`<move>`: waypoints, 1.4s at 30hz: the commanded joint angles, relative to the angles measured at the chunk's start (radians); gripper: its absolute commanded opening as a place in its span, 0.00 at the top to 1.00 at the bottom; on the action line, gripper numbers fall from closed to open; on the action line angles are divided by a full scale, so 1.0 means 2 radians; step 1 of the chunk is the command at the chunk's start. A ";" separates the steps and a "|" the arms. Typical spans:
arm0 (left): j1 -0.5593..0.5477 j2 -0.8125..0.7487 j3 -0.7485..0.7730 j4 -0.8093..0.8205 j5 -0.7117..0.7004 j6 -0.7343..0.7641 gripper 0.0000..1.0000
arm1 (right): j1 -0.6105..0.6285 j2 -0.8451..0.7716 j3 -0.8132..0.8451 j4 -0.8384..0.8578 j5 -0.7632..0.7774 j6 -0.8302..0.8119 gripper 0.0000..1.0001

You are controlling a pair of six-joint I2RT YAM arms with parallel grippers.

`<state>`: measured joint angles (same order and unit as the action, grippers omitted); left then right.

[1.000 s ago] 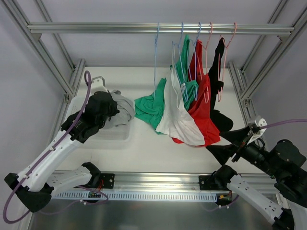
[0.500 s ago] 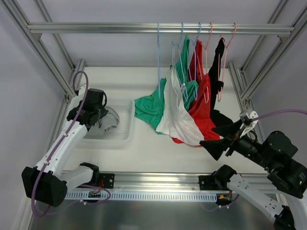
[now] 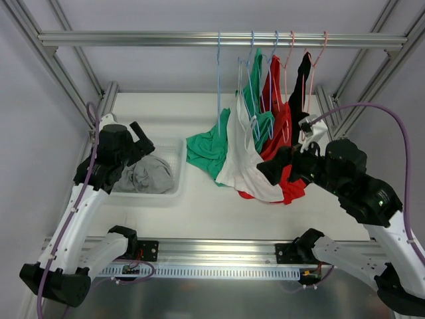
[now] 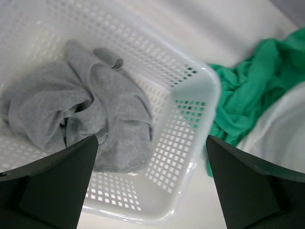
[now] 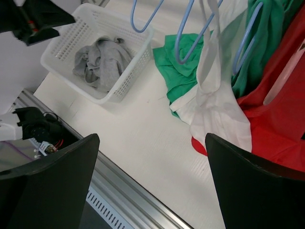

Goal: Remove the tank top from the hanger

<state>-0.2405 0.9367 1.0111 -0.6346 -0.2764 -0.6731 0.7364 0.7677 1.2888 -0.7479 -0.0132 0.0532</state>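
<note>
Right pincer (image 3: 267, 171) is swinging in from the right, gaping wide | left pincer (image 3: 142, 138) is opening wide over basket (image 4: 208, 88) | white top (image 3: 249, 163) is hanging upright just left of right pincer.

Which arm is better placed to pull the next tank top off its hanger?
Right. The right arm has open jaws beside the white tank top; the left arm is over the basket.

Robotics lab test cell. Aluminium extrusion frame (image 3: 133, 38) boxes in a white table (image 3: 199, 212), with plain grey wall panels (image 3: 33, 119) on both sides. Slotted mounting rail (image 3: 219, 251) and perforated cable duct (image 3: 199, 271) run along the near edge. Coloured hangers (image 3: 218, 73) hook onto the frame's top crossbar.
</note>
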 commanded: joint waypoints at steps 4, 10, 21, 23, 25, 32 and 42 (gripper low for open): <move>0.003 -0.052 0.050 -0.042 0.143 0.112 0.01 | -0.001 0.072 0.073 0.019 0.085 -0.008 0.01; 0.002 -0.088 0.080 -0.118 0.235 0.174 0.01 | 0.000 0.166 0.190 -0.004 0.122 -0.063 0.19; -0.018 -0.200 0.032 -0.134 0.142 0.192 0.01 | -0.028 0.349 0.381 -0.045 0.171 -0.123 0.47; -0.019 -0.223 0.018 -0.132 0.125 0.184 0.01 | -0.035 0.376 0.407 -0.044 0.158 -0.125 0.48; -0.019 -0.237 0.005 -0.131 0.120 0.171 0.01 | -0.038 0.401 0.422 -0.045 0.159 -0.127 0.51; -0.019 -0.253 -0.034 -0.114 0.095 0.155 0.01 | -0.041 0.438 0.450 -0.044 0.165 -0.120 0.60; -0.019 -0.244 -0.046 -0.103 0.085 0.143 0.01 | -0.043 0.455 0.449 -0.041 0.173 -0.082 0.89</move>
<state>-0.2745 0.4431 0.9234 -0.8787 -0.0856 -0.3645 0.6548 1.6669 2.1407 -0.8459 0.3084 -0.1474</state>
